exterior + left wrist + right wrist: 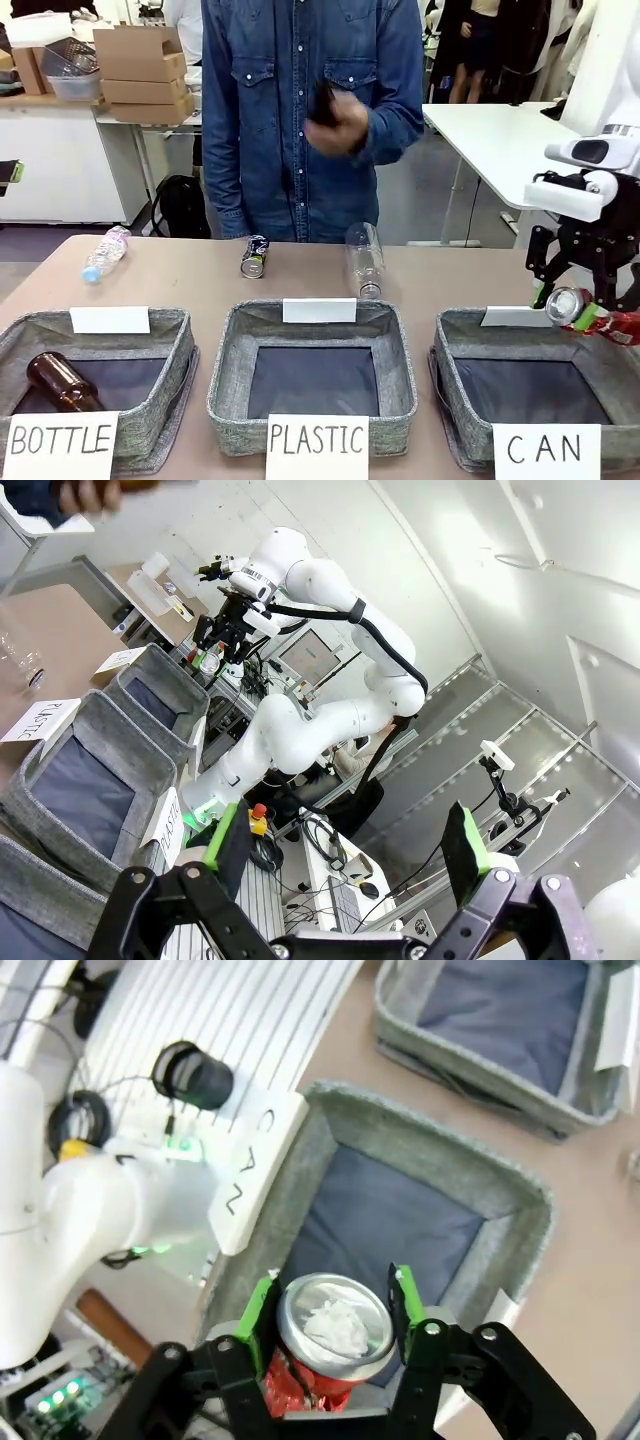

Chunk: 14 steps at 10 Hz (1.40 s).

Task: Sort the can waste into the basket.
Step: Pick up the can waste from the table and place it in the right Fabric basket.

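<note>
Brown bottle (pixel 62 383) inside BOTTLE basket (pixel 165 400); clear bottle (pixel 365 260) on table (pixel 180 280).

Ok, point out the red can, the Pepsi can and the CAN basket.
red can (pixel 330 1325), right wrist view, silver top.
Pepsi can (pixel 254 258), front view, side.
CAN basket (pixel 447 345), front view, left wall.

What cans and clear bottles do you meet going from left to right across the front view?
Small clear bottle → blue can → large clear bottle → red can, in the right gripper over the CAN basket.
</note>
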{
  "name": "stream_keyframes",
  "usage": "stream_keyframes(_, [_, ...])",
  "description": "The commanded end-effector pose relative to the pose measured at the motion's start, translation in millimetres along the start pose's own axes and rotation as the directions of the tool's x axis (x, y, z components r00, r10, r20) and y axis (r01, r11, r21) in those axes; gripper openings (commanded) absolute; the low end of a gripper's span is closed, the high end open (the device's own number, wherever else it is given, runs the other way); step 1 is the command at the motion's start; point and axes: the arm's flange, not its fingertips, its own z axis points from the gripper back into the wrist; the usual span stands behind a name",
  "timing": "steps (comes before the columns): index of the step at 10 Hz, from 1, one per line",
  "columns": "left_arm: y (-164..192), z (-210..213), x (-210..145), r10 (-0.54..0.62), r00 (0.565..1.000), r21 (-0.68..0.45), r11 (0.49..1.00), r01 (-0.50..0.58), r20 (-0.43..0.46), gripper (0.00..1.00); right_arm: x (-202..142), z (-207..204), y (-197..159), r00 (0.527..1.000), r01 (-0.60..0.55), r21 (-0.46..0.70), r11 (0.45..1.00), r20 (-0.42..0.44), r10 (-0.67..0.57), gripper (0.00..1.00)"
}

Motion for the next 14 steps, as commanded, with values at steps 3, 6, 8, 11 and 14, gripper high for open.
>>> stream_keyframes(3, [-2.3, 1.6, -0.2, -0.021, 1.000, -0.014, 1.000, 0.021, -0.005, 1.00, 0.9, 1.4, -2.7, 1.000, 0.008, -0.046, 0.999, 0.028, -0.006, 1.00])
stream_keyframes(6, [-2.3, 1.6, -0.2, -0.021, 1.000, -0.014, 1.000, 0.021, -0.005, 1.00, -1.6, 3.2, -5.2, 0.997, 0.057, -0.052, 0.997, 0.063, -0.054, 1.00])
stream_keyframes(8, [-2.3, 1.6, -0.2, -0.021, 1.000, -0.014, 1.000, 0.021, -0.005, 1.00, -4.4, 8.8, -6.1, 0.984, 0.122, -0.040, 0.992, 0.132, -0.116, 1.00])
stream_keyframes(11, [-2.3, 1.6, -0.2, -0.021, 1.000, -0.014, 1.000, 0.021, -0.005, 1.00, 9.3, 39.5, -10.5, 0.517, 0.688, 0.269, 0.674, 0.470, -0.715, 1.00])
stream_keyframes(14, [-2.3, 1.6, -0.2, -0.021, 1.000, -0.014, 1.000, 0.021, -0.005, 1.00, -0.1, 74.1, -12.0, -0.272, 0.768, 0.602, 0.219, 0.616, -0.739, 1.00])
